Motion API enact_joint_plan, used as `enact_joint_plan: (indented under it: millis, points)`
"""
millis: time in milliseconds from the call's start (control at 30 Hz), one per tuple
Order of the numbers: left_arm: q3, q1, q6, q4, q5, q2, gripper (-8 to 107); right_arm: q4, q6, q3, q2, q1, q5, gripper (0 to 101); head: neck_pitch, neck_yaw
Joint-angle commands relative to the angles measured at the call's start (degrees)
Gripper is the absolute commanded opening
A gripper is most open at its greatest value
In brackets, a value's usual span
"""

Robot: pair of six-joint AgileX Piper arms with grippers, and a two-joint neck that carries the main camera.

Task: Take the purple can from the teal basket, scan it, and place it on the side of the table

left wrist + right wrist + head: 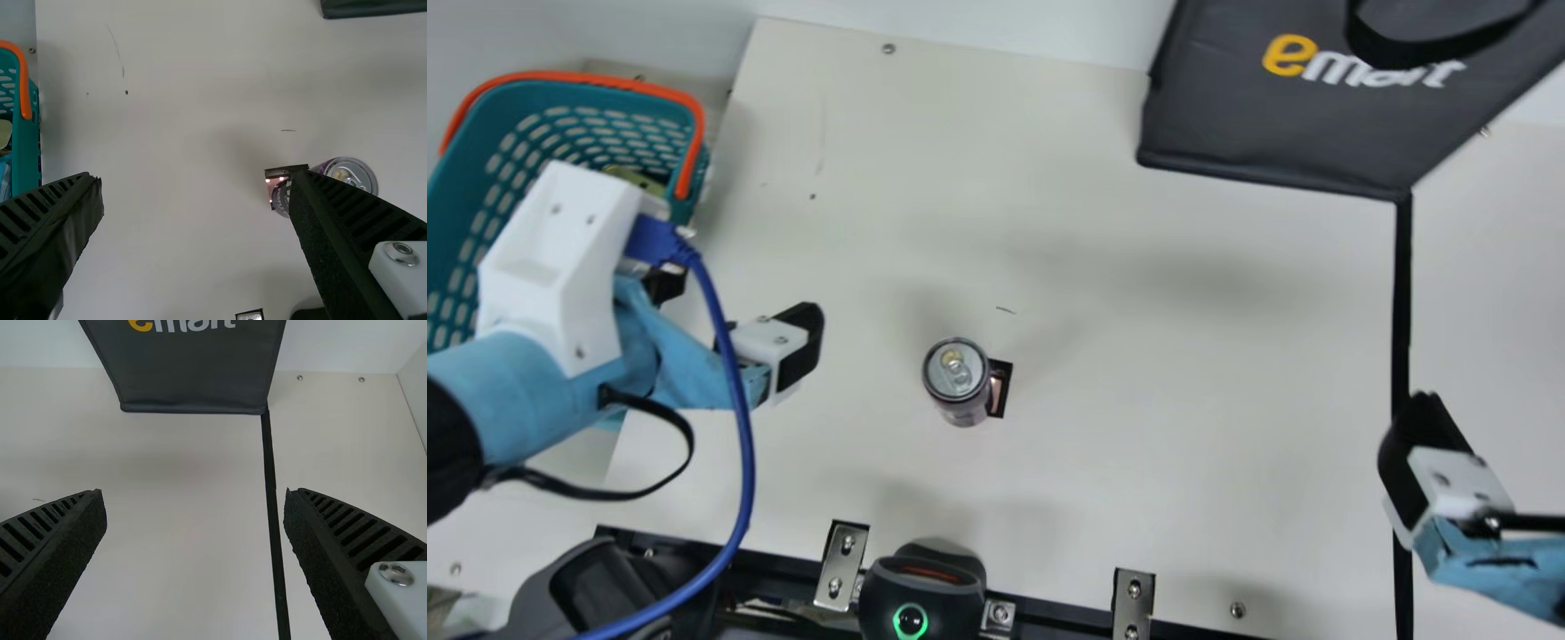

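Fingers (803,342) spread, left hand (735,304) hovers near can (958,378).

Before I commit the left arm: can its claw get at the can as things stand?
Likely yes. The left claw is open and empty, and the can stands upright on the table with nothing visible between them. It would need to move over first.

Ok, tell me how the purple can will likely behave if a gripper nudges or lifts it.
The can stands upright and looks tall and narrow, so a high nudge could tip it; its round wall would then probably roll. The metal lid suggests a stiff, perhaps slippery shell.
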Motion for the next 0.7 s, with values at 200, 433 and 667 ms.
enact_joint_plan:
  millis: [200, 433, 667]
  points:
    - [0.0, 0.0, 0.0, 0.0, 0.0, 0.0, 90, 0.0, 0.0, 0.0, 0.0, 0.0, 0.0, 95, -1.7, -5.0]
    - [-0.1, 0.8, 1.1, -0.9, -0.2, 0.4, 90, 0.0, 0.0, 0.0, 0.0, 0.0, 0.0, 95, -1.7, -5.0]
    - [-1.2, -4.4, -2.0, -0.7, -0.4, 3.0, 90, 0.0, 0.0, 0.0, 0.0, 0.0, 0.0, 95, -1.7, -5.0]
